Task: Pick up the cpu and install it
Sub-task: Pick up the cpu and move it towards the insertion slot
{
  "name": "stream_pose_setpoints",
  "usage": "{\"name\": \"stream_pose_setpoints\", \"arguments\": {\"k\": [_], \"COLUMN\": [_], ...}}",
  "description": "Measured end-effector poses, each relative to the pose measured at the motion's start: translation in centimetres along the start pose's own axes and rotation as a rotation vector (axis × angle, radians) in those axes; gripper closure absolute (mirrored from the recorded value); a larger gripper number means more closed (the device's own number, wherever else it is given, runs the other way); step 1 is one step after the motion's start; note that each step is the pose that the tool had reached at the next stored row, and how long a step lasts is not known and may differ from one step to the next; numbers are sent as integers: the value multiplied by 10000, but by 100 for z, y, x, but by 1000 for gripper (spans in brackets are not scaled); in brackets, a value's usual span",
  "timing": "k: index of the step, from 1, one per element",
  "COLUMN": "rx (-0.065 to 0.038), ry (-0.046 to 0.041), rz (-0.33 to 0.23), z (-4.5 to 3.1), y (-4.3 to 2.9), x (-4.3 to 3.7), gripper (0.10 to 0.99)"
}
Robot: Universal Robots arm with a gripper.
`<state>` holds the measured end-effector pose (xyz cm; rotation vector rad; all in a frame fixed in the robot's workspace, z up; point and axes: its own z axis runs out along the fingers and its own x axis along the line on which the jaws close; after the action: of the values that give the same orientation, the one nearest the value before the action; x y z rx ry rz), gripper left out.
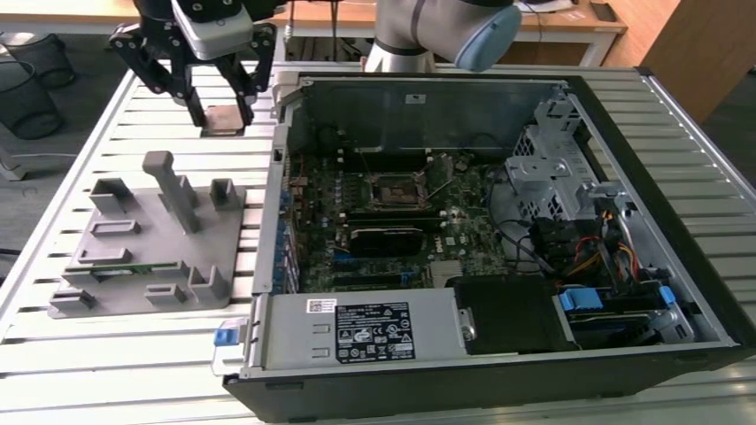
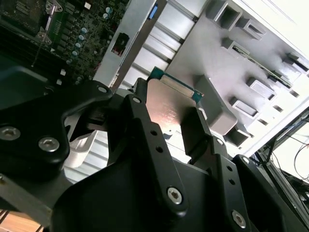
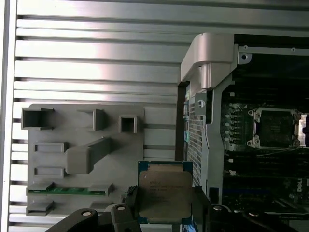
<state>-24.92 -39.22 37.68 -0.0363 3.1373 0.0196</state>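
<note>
1. The gripper (image 1: 221,112) pinches the cpu (image 1: 222,120) by two opposite edges. In the first wrist view the chip sits flat between the fingers, metal lid facing the camera.
2. The cpu is in the air above the slatted bench (image 1: 106,354). It hangs between the grey fixture tray (image 1: 154,239) and the near wall of the open computer case (image 1: 281,177). It is well apart from the socket (image 1: 396,189) on the motherboard (image 1: 473,230).
3. Step in hand, as judged: carrying the chip toward the socket.
4. Doing it well likely means holding the chip level and clearing the case wall with margin. Its corner orientation should match the socket.
5. The grip is on the edges only and looks slim, so smooth, unhurried travel seems wise.
</note>
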Motion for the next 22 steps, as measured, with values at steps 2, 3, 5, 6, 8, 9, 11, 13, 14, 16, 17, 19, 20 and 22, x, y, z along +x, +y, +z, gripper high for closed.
{"name": "stream_pose_setpoints", "arguments": {"k": [2, 3, 5, 6, 8, 9, 11, 13, 14, 16, 17, 19, 20, 22], "rx": [-1, -1, -2, -3, -3, -3, -3, -4, -3, -3, -3, -4, -4, -4], "ry": [0, 0, 0, 0, 0, 0, 0, 0, 0, 0, 0, 0, 0, 0], "rz": [0, 1, 0, 0, 0, 0, 0, 0, 1, 1, 1, 0, 0, 1], "z": [0, 0, 1, 1, 1, 1, 1, 2, 2, 2, 3, 4, 4, 5], "y": [0, 0, -1, -1, -2, -2, -3, -3, -3, -4, -4, -5, -6, -6], "x": [-15, -30, -66, -79, -106, -120, -155, -194, -212, -253, -273, -312, -331, -370], "gripper": [561, 561, 561, 561, 561, 561, 561, 561, 561, 561, 561, 561, 561, 561]}}
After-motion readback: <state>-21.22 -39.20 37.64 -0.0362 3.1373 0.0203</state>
